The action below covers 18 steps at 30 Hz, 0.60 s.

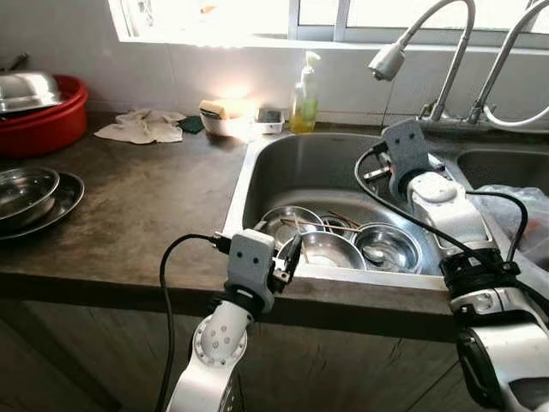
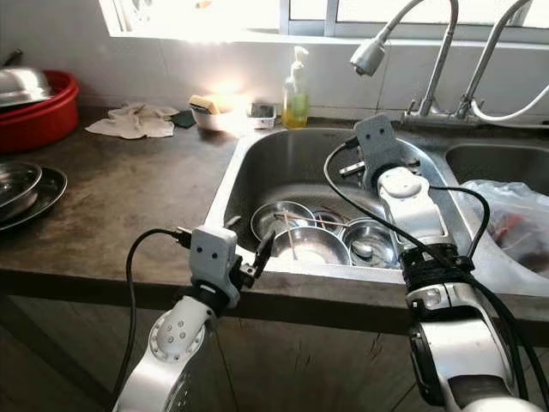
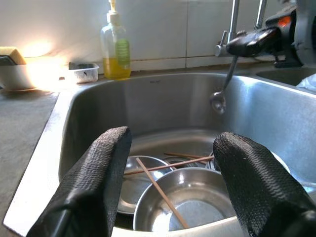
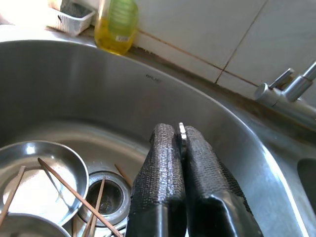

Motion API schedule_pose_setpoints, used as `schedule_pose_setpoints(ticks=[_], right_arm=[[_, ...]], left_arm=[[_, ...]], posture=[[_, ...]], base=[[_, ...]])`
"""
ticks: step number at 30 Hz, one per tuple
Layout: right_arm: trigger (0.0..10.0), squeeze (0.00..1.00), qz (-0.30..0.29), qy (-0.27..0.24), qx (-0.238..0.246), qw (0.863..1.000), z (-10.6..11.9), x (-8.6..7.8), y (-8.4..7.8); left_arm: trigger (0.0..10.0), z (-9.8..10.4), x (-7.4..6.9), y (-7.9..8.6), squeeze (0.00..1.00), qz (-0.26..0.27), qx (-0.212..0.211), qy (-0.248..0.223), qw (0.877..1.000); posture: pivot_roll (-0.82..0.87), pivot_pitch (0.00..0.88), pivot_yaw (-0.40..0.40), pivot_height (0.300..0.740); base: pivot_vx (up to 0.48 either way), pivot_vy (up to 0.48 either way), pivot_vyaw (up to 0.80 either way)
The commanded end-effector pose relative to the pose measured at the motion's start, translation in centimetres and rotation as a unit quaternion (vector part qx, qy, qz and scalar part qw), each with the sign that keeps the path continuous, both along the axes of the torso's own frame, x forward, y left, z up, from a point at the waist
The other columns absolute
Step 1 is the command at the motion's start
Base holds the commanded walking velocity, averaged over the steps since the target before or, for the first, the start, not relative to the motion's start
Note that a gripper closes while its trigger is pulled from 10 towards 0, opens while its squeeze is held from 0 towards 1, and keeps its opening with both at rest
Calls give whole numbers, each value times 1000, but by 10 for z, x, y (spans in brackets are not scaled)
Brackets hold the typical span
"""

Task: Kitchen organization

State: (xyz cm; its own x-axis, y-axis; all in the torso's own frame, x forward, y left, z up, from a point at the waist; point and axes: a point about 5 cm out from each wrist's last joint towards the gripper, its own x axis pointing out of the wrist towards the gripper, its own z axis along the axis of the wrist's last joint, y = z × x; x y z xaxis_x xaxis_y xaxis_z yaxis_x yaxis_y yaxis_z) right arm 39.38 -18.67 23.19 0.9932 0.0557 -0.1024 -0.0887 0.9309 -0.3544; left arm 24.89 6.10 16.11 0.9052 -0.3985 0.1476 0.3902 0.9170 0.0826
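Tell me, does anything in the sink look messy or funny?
Yes. Thin wooden chopsticks lie scattered at crossed angles over the steel bowls piled in the sink, one poking toward the drain. The right end effector holds a spoon dangling above them. A crumpled cloth sits on the counter.

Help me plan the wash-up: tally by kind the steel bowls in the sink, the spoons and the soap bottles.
Steel bowls in the sink: 3
Spoon, held by the right gripper: 1
Soap bottle: 1
Total: 5
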Motion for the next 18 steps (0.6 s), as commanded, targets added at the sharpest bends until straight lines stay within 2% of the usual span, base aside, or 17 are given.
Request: schedule_pose_setpoints(ticks=[1, 2, 7, 11, 12, 13, 16, 18], right_arm=[[10000, 435, 4, -6, -2, 1000, 4, 3, 3], [10000, 1000, 4, -4, 1, 1000, 2, 3, 3], [10000, 1000, 5, -6, 6, 1000, -2, 1, 4], [10000, 1000, -5, -29, 20, 999, 2, -1, 3], [10000, 925, -10, -42, 25, 999, 5, -3, 2], [10000, 0, -10, -51, 32, 998, 7, -4, 2], [10000, 0, -14, -80, 44, 996, 13, -8, 2], [10000, 0, -8, -124, 63, 990, 23, -16, 3]], left_arm=[[10000, 3, -3, 0, 0, 0, -1, -1, 1000], [10000, 2, -3, 0, 0, 0, 0, -1, 1000], [10000, 2, -2, 3, 0, 2, 3, -1, 1000], [10000, 3, -1, 3, 0, 2, 4, -2, 1000], [10000, 4, -1, 3, 0, 3, 4, -3, 1000], [10000, 4, -1, 3, 0, 3, 4, -3, 1000], [10000, 4, 0, 3, 0, 4, 4, -4, 1000], [10000, 5, 2, 4, 0, 5, 5, -5, 1000]], posture=[[65, 63, -60, 740], [64, 64, -58, 740], [62, 64, -52, 740], [58, 62, -44, 740], [57, 58, -44, 740], [56, 58, -43, 740], [55, 56, -40, 740], [53, 52, -39, 740]], base=[[0, 0, 0], [0, 0, 0], [0, 0, 0], [0, 0, 0], [0, 0, 0], [0, 0, 0], [0, 0, 0], [0, 0, 0]])
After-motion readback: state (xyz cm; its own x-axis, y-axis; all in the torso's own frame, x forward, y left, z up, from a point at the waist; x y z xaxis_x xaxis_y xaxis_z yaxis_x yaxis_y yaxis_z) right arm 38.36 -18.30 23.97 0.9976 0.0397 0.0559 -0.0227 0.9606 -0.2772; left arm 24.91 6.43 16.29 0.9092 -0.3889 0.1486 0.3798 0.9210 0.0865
